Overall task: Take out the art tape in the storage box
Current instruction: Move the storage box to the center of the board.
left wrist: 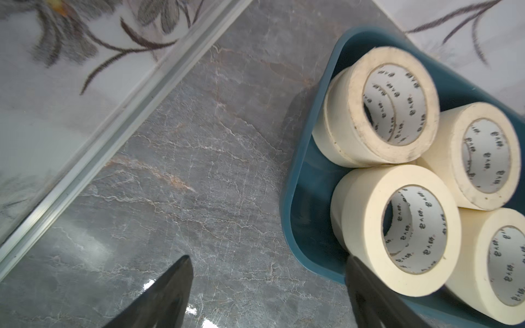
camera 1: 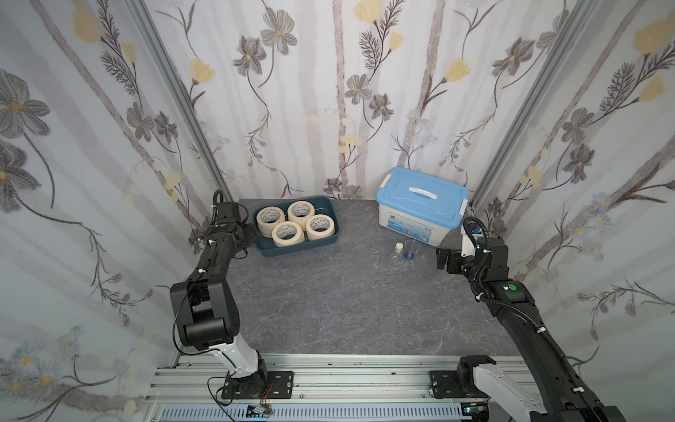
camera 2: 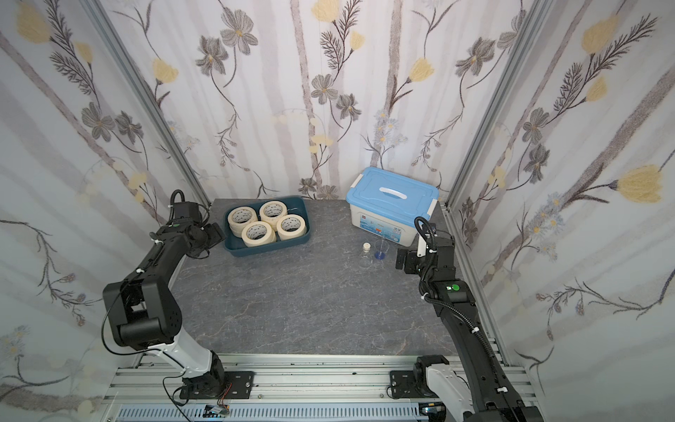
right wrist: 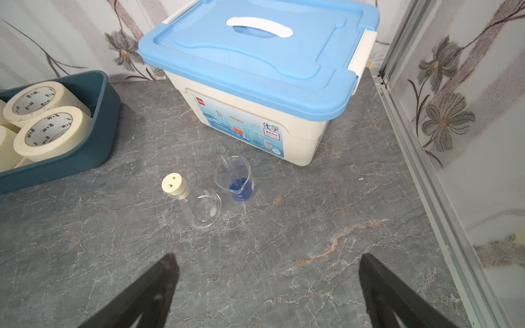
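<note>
The storage box [camera 1: 292,250], a shallow teal tray, sat at the back of the grey marbled surface [camera 1: 347,299], toward the left and close to the flowered wall. All the art tape [camera 1: 288,242] lay inside it: four cream rolls showed on top, lying flat and packed tight against each other. The left wrist view showed another roll under at least two of them.

The left claw [camera 1: 250,235] hung just beside the box's left end. In its wrist view the left claw [left wrist: 267,286] stood with its jaws well apart and nothing between them. One finger was over the bare surface. The other crossed the box's rim next to the nearest roll, and I couldn't tell whether it touched the rim or the roll.

Over on the right, the right claw [camera 1: 443,257] hovered above open surface, its jaws spread wide and empty as well.

Ahead of it stood a stoppered glass flask [right wrist: 199,204] and, just beside that, a small beaker [right wrist: 234,181] with blue liquid and a glass tube leaning in it. Behind them was a white tub [camera 1: 412,223] with a light-blue lid, shut, in the back right corner and well apart from the storage box.
</note>
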{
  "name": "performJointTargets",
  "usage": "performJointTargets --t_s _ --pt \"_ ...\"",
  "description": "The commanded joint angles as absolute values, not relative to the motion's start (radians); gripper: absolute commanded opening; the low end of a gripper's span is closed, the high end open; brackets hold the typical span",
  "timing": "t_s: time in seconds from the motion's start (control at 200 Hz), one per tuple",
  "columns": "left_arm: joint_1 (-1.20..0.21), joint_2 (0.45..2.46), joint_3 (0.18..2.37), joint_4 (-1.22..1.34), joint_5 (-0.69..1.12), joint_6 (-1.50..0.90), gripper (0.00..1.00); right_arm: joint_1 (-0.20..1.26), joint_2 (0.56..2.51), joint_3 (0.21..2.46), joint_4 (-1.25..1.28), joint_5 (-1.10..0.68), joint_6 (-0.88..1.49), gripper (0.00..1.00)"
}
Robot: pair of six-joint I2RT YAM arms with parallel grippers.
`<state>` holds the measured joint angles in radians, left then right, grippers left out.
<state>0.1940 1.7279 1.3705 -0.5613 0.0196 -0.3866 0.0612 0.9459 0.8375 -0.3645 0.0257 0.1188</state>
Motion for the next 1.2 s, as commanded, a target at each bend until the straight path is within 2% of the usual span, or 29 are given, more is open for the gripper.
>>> performJointTargets --t_s 0.0,0.125,0.435,0.869,1.199 --pt "0.195 1.796 1.422 -0.620 0.057 -0.397 0.81 0.060 0.948 0.844 -0.381 0.011 0.094 1.00" --pt "0.195 1.882 1.492 -0.627 0.098 -0.388 0.66 0.059 0.947 0.843 -0.382 0.020 0.087 1.00" --pt "0.195 2.040 1.605 -0.661 0.128 -0.378 0.48 0.059 0.946 0.842 -0.386 0.029 0.087 1.00" --pt "0.188 2.070 1.642 -0.692 0.138 -0.299 0.00 0.059 0.931 0.851 -0.390 0.030 0.101 1.00" --pt "0.128 1.993 1.579 -0.674 0.132 -0.212 0.00 0.058 0.923 0.862 -0.393 0.011 0.106 1.00"
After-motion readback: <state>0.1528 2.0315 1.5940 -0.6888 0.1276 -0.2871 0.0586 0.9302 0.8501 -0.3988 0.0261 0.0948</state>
